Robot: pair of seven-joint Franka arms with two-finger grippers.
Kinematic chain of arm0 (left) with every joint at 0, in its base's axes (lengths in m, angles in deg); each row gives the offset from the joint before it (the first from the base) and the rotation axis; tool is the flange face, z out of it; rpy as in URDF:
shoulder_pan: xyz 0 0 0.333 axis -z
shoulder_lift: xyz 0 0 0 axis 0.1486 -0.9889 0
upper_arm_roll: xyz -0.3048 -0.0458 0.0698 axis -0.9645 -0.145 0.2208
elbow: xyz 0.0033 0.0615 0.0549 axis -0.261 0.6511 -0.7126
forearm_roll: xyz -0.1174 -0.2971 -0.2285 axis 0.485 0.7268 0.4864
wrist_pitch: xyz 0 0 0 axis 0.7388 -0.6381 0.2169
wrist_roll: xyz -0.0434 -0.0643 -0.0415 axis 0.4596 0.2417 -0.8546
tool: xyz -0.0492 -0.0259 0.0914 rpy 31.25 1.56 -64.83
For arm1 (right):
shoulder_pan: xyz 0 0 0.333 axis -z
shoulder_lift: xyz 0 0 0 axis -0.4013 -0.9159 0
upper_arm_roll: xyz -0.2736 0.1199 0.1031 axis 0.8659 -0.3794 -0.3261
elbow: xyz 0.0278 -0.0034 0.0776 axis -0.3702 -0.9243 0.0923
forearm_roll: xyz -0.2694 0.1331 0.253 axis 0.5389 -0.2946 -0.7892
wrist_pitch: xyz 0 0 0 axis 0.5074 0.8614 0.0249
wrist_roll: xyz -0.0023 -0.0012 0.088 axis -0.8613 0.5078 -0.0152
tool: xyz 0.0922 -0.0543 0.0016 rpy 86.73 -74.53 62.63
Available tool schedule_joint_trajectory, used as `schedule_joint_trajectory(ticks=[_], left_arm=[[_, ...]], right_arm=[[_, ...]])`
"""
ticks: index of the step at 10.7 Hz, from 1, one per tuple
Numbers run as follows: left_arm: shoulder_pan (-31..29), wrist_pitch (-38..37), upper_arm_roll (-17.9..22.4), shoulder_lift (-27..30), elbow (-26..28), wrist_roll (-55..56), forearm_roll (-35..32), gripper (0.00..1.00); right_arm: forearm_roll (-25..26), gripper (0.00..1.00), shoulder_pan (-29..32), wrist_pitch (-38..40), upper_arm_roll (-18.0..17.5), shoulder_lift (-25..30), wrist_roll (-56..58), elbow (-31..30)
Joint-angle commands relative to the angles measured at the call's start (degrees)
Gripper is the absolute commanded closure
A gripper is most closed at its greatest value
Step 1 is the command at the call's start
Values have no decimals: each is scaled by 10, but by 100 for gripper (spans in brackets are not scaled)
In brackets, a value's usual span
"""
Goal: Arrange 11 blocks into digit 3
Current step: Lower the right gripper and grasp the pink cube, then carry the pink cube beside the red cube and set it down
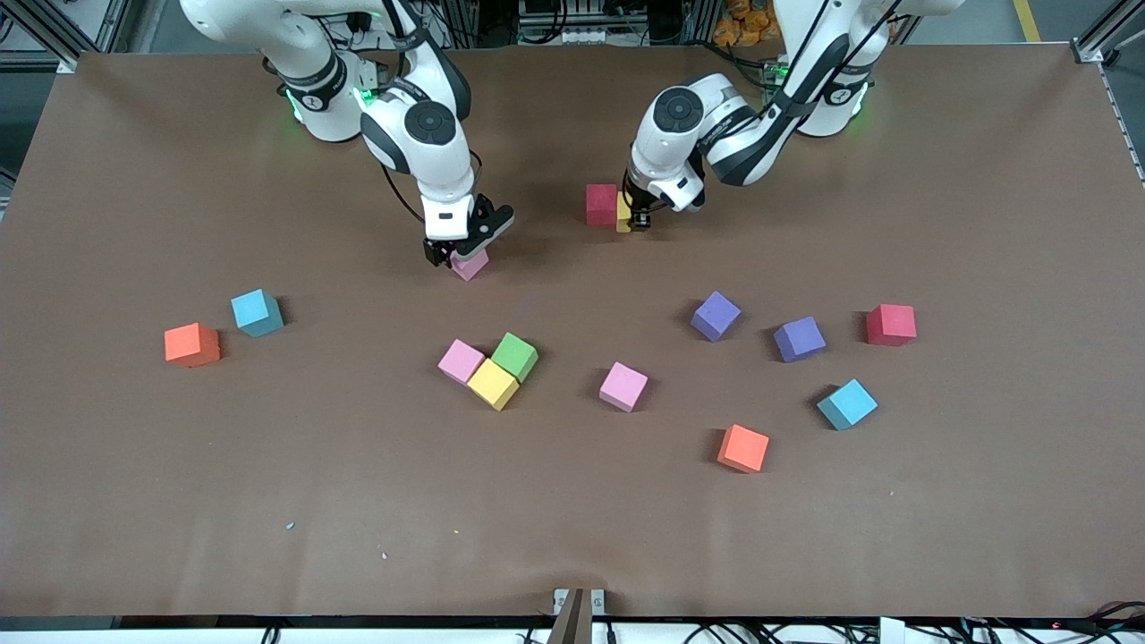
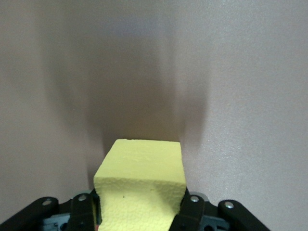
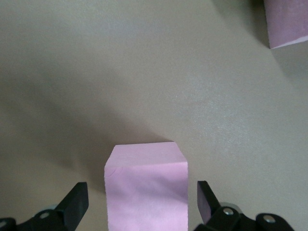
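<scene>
My left gripper (image 1: 637, 217) is shut on a yellow block (image 1: 623, 213) low at the table, right beside a red block (image 1: 601, 204). The left wrist view shows the yellow block (image 2: 142, 187) pinched between the left gripper's (image 2: 142, 211) fingers. My right gripper (image 1: 461, 250) stands open, straddling a pink block (image 1: 470, 264) on the table. In the right wrist view a gap shows on each side of the pink block (image 3: 146, 192) inside the right gripper (image 3: 143, 202). No digit 3 shape shows; the other blocks lie scattered.
Loose blocks nearer the front camera: orange (image 1: 191, 344), light blue (image 1: 257, 312), a touching cluster of pink (image 1: 461, 360), green (image 1: 514, 356) and yellow (image 1: 493, 384), a pink (image 1: 623, 386), two purple (image 1: 716, 315) (image 1: 799, 339), red (image 1: 891, 324), light blue (image 1: 846, 403), orange (image 1: 743, 448).
</scene>
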Motion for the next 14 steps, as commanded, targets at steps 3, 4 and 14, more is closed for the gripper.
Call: schedule_joint_trajectory(ticks=[3,4,14], left_arm=[[1,-38,-1,21,9,20,-14,100],[0,-38,-2,20,9,19,-14,100],[5,-25,-6,10,6,21,-13,100]], right_arm=[[10,0,5,-16,-1,-11,1,-13],[10,0,7,-16,-1,-13,1,-14],[7,100,8,-6,-3,-13,1,-10]])
